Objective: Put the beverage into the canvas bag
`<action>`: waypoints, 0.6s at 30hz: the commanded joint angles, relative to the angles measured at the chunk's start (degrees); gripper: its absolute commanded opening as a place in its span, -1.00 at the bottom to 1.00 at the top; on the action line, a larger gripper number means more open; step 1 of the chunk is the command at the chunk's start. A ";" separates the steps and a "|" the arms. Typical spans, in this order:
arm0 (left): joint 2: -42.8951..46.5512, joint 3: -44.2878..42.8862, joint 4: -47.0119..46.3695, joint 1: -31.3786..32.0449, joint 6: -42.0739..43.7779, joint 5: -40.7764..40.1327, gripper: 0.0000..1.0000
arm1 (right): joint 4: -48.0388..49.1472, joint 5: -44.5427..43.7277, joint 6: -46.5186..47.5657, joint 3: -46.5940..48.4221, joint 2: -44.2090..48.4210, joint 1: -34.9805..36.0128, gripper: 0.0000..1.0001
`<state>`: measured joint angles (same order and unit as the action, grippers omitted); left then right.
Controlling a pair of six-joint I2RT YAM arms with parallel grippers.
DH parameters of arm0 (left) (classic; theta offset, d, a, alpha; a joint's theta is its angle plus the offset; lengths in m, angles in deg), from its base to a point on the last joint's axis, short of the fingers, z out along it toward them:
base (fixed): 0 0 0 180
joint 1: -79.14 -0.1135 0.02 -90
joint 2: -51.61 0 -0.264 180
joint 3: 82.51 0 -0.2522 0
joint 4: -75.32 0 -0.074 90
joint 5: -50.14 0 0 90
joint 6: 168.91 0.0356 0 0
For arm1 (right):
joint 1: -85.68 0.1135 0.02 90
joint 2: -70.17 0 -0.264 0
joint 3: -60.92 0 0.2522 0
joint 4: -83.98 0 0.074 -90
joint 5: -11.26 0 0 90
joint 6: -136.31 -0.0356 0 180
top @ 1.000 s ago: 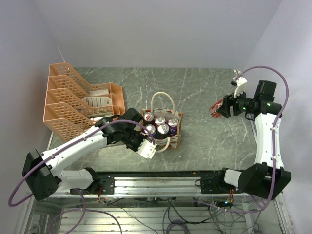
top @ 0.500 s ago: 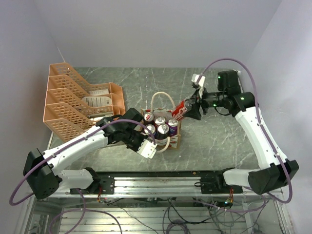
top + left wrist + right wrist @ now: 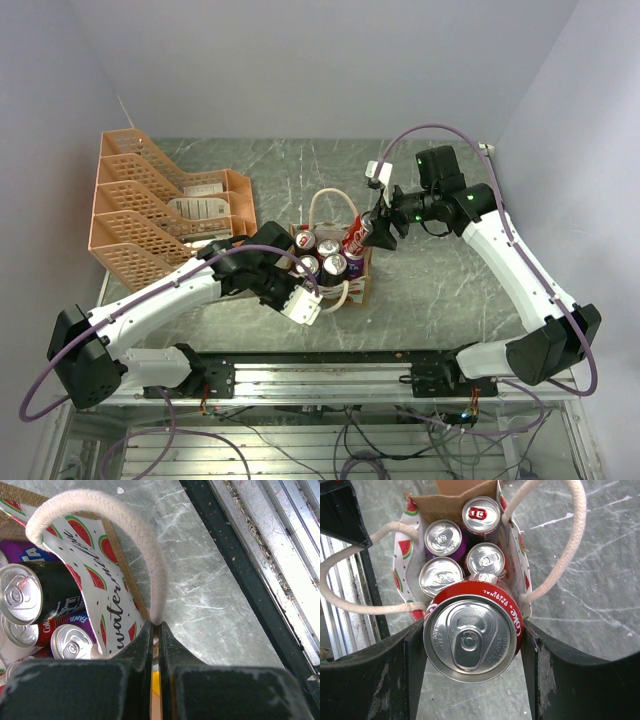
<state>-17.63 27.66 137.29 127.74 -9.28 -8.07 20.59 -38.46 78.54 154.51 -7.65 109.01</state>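
The right hand grips the red can over the canvas bag, five cans inside; the left hand pinches its handle. Lowering and release remain.

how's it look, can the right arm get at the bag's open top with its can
Probably yes: the right fingers hold the red can over the canvas bag, and the left fingers pinch one handle off the opening. Five cans sit inside; a free slot isn't visible.

A grey marbled table carries the canvas bag and orange rack.
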 commanded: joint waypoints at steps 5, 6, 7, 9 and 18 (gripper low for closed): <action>-0.20 -0.89 -0.57 0.68 -0.22 2.31 -0.86 | -0.38 -0.54 1.76 0.34 1.14 0.62 -1.00; -0.17 -0.88 -0.61 0.66 -0.30 2.31 -0.86 | -0.79 -0.62 1.97 0.33 1.16 0.68 -1.00; -0.10 -0.84 -0.64 0.68 -0.32 2.31 -0.86 | -1.14 -0.70 2.16 0.40 1.18 0.73 -1.00; -0.01 -0.79 -0.75 0.70 -0.29 2.14 -0.86 | -1.91 -0.95 2.52 0.50 1.17 0.77 -1.00; 0.01 -0.81 -0.60 0.66 -0.27 2.29 -0.86 | -3.39 -1.71 2.89 -0.73 1.31 0.97 -1.00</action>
<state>-17.63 27.66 137.29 127.74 -9.28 -8.07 17.27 -40.52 80.90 154.36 -7.65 109.45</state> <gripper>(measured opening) 0.091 0.656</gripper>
